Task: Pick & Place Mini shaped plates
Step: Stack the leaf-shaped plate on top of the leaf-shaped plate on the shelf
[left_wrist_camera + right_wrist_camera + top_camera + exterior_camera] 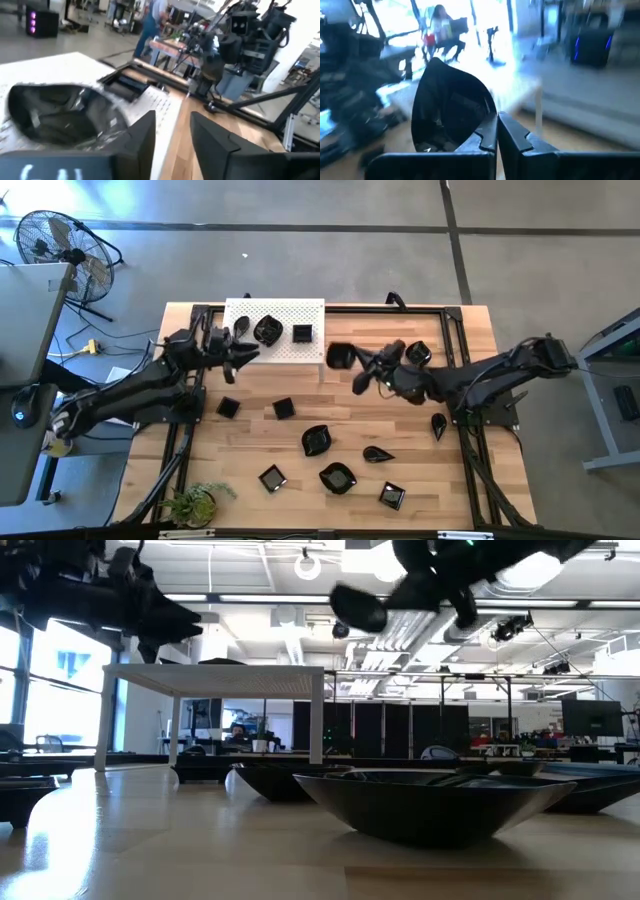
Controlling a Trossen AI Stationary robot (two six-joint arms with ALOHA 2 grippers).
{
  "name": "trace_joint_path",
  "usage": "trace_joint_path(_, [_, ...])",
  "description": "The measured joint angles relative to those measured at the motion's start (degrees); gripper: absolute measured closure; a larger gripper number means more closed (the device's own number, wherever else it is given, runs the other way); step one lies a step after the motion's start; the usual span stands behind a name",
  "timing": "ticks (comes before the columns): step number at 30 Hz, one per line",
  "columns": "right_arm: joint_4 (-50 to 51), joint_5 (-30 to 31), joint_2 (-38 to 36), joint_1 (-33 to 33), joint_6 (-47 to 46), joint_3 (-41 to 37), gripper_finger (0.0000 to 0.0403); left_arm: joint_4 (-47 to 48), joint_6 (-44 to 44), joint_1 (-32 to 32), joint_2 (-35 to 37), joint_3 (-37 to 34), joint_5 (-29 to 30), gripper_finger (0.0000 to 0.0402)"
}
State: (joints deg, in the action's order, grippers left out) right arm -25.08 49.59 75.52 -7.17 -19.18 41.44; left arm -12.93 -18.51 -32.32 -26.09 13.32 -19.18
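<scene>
Several glossy black mini plates lie on the wooden table (250, 430), among them a leaf shape (317, 440), a teardrop (378, 453) and a square (272, 478). A rounded plate (267, 330) and a square one (302, 333) rest on the white perforated board (245, 315), which stands on legs (215, 675). My right gripper (358, 366) is raised just right of the board and is shut on one plate (340, 357). My left gripper (243, 346) is open at the board's near-left part; the rounded plate (60, 115) lies beside its fingers, untouched. My right gripper pinches the rim (482, 131) of a black plate (450, 107) between its two fingers, coming level from the table's right side. The plate sticks out past the fingertips toward the board, tilted and lifted clear of the table (358, 608).
More plates lie near the right arm (417, 353) (438, 424) and along the near edge (392, 496). A small potted plant (195, 502) stands at the near-left corner. A fan (55, 240) and a person (442, 30) are beyond the table. A black frame (455, 330) runs around the table.
</scene>
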Motion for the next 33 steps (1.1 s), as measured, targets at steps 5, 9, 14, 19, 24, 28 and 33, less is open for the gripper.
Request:
trace_joint_path(5, [-11.9, -0.5, 7.4, 3.0, 15.7, 5.8, 0.0402, -5.0, 1.7, 7.7, 0.0, 0.0, 9.7, 0.0261])
trace_joint_path(9, [-20.2, -1.2, 14.2, 4.9, 25.0, 10.8, 0.0402, -7.2, 5.9, 13.5, 0.0, 0.0, 19.3, 0.0261])
trace_joint_path(14, [-27.8, -5.6, 22.2, 6.1, 33.4, 17.0, 0.0402, -8.9, 10.8, 19.6, -0.1, 0.0, 29.0, 0.0261])
trace_joint_path(19, [-31.3, -8.3, 28.6, 6.8, 40.4, 22.9, 0.0403, -14.2, 13.4, 24.3, -2.1, 0.0, 33.0, 0.0261])
trace_joint_path(24, [-34.2, -10.5, 32.6, 6.9, 44.5, 27.7, 0.0403, -19.9, 15.4, 27.3, -6.9, 0.0, 36.7, 0.0261])
trace_joint_path(28, [-34.4, -11.2, 34.1, 6.9, 46.8, 29.5, 0.0403, -24.1, 15.3, 28.4, -10.3, 0.0, 42.3, 0.0265])
trace_joint_path(33, [-35.3, -13.2, 34.3, 6.9, 47.8, 30.1, 0.0403, -29.8, 15.2, 28.6, -12.9, 0.0, 42.6, 0.0274])
